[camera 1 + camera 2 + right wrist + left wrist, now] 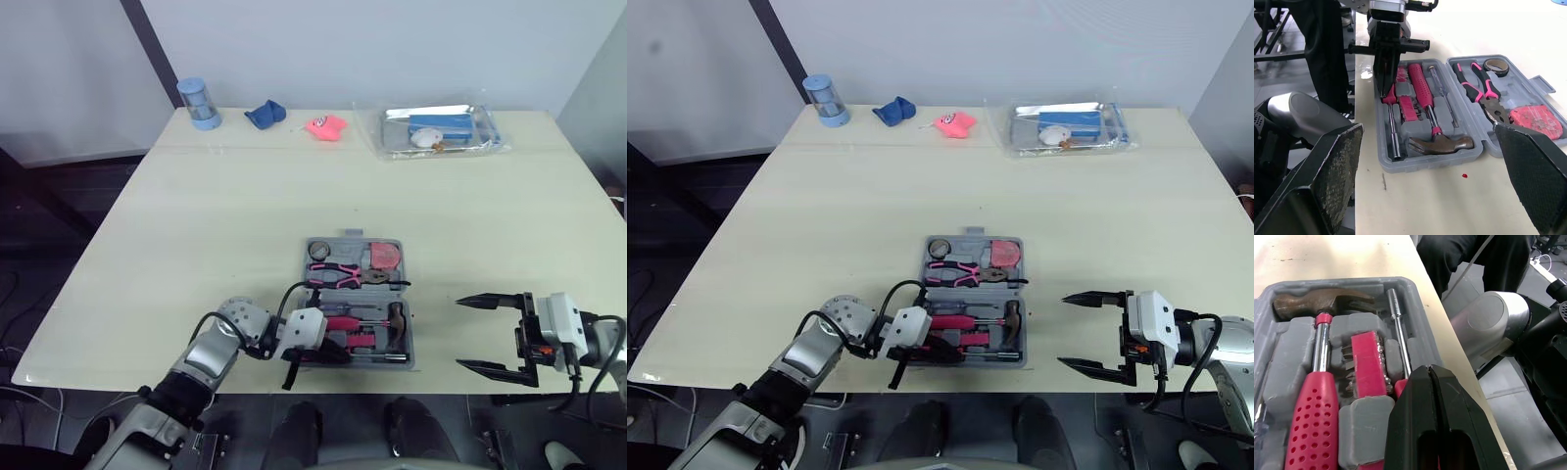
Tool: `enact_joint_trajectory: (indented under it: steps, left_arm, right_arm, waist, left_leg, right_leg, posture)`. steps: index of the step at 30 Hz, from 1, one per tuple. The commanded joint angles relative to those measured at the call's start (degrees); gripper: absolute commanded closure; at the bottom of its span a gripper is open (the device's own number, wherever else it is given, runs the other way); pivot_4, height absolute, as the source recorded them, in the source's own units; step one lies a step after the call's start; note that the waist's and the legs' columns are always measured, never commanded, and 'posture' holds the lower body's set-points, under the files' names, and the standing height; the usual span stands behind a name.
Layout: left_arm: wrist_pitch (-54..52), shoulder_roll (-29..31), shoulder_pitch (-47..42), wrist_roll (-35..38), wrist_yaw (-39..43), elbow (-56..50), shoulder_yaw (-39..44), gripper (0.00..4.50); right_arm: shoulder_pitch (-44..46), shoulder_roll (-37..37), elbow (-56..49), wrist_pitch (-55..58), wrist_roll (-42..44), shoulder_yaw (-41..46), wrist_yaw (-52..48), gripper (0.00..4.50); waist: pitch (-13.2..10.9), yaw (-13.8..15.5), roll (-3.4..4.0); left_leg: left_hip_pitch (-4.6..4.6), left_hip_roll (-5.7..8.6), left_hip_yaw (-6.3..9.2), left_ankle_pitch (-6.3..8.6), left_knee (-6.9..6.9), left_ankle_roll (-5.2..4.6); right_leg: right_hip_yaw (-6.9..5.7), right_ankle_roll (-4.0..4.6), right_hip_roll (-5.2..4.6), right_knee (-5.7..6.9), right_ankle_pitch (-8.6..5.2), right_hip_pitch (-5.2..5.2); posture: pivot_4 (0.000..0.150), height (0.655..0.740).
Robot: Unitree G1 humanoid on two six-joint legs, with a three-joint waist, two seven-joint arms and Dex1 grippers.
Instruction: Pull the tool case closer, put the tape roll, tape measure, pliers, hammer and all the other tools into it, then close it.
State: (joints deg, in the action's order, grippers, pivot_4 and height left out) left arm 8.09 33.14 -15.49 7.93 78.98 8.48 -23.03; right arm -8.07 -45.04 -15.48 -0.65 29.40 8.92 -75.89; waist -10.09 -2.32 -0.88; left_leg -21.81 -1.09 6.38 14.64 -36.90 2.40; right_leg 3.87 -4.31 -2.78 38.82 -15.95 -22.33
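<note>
Case (pixel 1426 160) looked fully packed; left hand (pixel 1430 377) was pinched shut over the driver (pixel 1399 328), right hand (pixel 460 333) wide open beside it. Next we'd need both clear, then fold it shut.

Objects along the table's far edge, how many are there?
4: a blue jar farthest left, then a blue bundle, a pink object, and a clear plastic bag farthest right.

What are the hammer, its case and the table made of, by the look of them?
Hammer: the head looks like steel, dull brown, perhaps tarnished or rusty. The shaft is shiny, chrome-like. The red dimpled grip is probably rubber or plastic.
Case: grey moulded plastic, matte, with recesses shaped to the tools.
Table: pale, smooth top, likely laminate or wood; I cannot tell which.
</note>
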Motion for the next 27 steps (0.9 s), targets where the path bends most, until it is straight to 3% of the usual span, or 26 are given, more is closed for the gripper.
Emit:
enact_joint_trajectory:
  steps: [1,7,16,23,27]
  left_arm:
    - [-0.94,0.01,1.31,-1.44,-0.37,0.74,-1.17,4.43]
    - [-2.51,-0.69,1.37,0.88,-0.75,-0.66,0.1,4.43]
    - [-12.01,0.79,2.83,10.06,-4.57,-9.57,9.33,4.43]
    - [-19.2,4.84,7.77,17.53,-12.11,-13.67,23.87,4.43]
    - [-18.7,7.22,12.69,18.1,-16.41,-9.93,33.57,4.43]
  right_arm:
    - [0.01,-0.23,-1.09,-1.15,0.47,0.78,-0.15,0.0]
    - [0.55,0.14,-0.87,-0.75,0.72,0.54,0.19,0.0]
    - [0.82,4.22,0.65,1.26,2.34,1.62,5.49,0.0]
    - [-0.55,7.2,4.28,0.93,2.28,5.13,11.1,0.0]
    - [-2.65,9.33,7.18,0.53,0.8,8.73,16.62,0.0]
  waist:
    - [0.0,0.0,0.0]
    - [0.01,-0.01,0.01]
    - [0.0,0.0,0.0]
    - [-0.01,-0.05,0.01]
    - [-0.01,-0.02,0.03]
  left_leg:
    - [0.0,0.0,0.0,0.0,0.0,0.0]
    - [0.01,0.0,0.0,0.0,0.0,0.0]
    - [-0.02,0.0,0.04,0.0,-0.01,0.0]
    - [-0.01,-0.02,0.04,0.0,0.0,0.0]
    - [-0.01,-0.02,0.05,0.0,0.04,0.0]
  right_leg:
    - [0.0,0.0,0.0,0.0,0.0,0.0]
    - [0.0,0.0,0.0,0.0,0.0,0.01]
    - [-0.03,0.0,0.0,0.0,0.0,0.0]
    - [-0.03,0.0,0.0,0.0,0.0,0.0]
    - [-0.03,0.0,-0.01,0.0,0.0,-0.01]
  posture:
    - [0.15,0.74]
    - [0.15,0.74]
    - [0.15,0.74]
    - [0.15,0.74]
    - [0.15,0.74]
